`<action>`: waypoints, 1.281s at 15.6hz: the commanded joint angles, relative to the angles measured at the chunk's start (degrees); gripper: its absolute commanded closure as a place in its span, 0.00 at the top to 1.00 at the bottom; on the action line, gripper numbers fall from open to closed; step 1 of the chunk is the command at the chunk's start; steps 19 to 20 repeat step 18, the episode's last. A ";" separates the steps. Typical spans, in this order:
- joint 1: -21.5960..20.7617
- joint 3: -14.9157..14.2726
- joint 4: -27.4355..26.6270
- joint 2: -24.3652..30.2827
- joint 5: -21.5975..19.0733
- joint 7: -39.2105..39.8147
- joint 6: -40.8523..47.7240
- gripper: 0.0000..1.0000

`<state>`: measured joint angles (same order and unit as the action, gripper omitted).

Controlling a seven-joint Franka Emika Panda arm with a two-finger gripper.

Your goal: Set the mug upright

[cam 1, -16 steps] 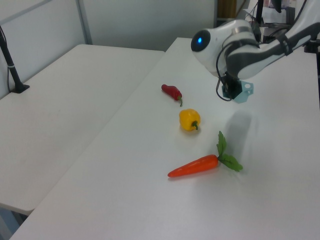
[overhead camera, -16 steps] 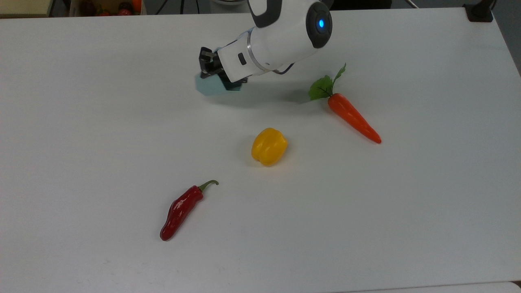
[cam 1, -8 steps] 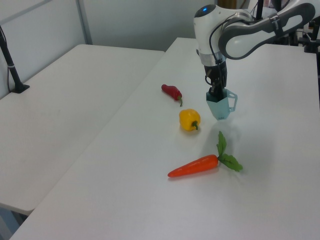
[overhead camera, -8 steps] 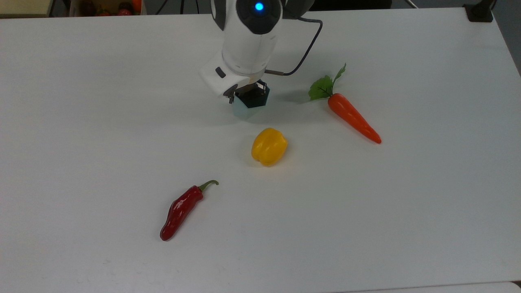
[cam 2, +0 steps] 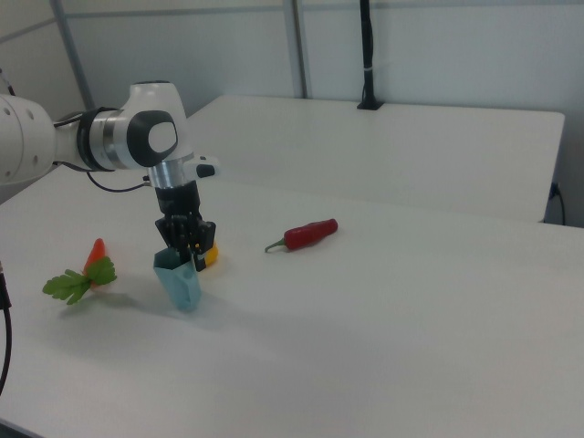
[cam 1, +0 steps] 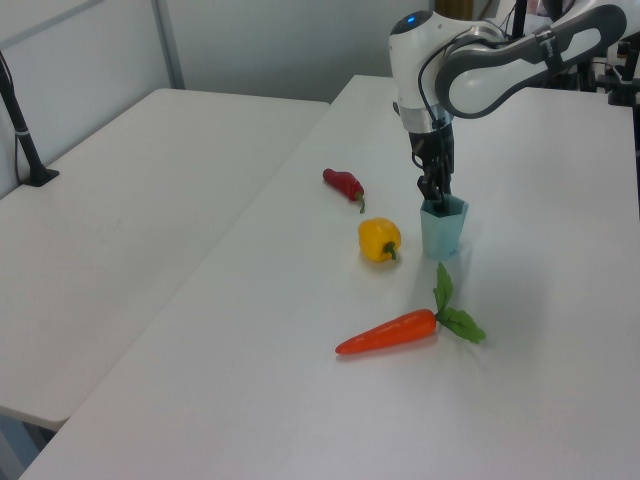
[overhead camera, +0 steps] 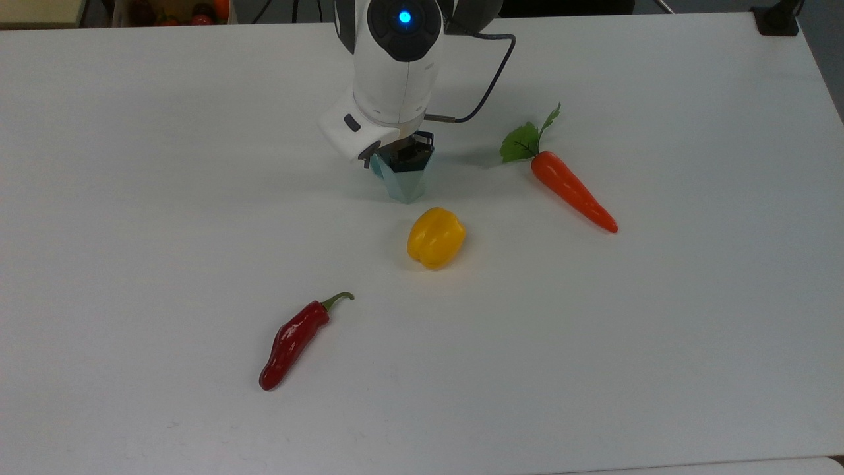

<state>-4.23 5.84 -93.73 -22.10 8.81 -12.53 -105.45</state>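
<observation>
Top view, near to far: chili [overhead camera: 294, 341], yellow pepper [overhead camera: 436, 237], then mug [overhead camera: 403, 177] just beyond it, carrot [overhead camera: 572, 189] off right. Mug upright, mouth up, base at or near table [overhead camera: 659, 330]. Gripper [overhead camera: 400, 153] opening, fingers inside mouth, letting go of it. Left view shows base contact better; right view shows mug's taper.

Your mug [overhead camera: 403, 179] is that pale blue-green faceted cup. It's upright now, mouth up, narrow base on the table [overhead camera: 198, 165].
</observation>
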 commanded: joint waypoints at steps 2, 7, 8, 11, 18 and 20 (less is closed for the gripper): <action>1.42 -0.22 -0.14 5.48 -1.17 4.36 5.95 1.00; 4.14 -0.22 -0.14 13.48 -1.52 5.67 6.84 1.00; 4.67 -0.22 -0.14 14.97 -1.78 6.29 6.75 1.00; 6.51 -0.48 -0.14 18.93 -5.72 6.38 6.75 1.00; 7.40 -1.45 0.65 21.84 -5.91 6.47 10.27 1.00; 7.40 -1.45 0.65 21.84 -5.91 6.47 10.27 1.00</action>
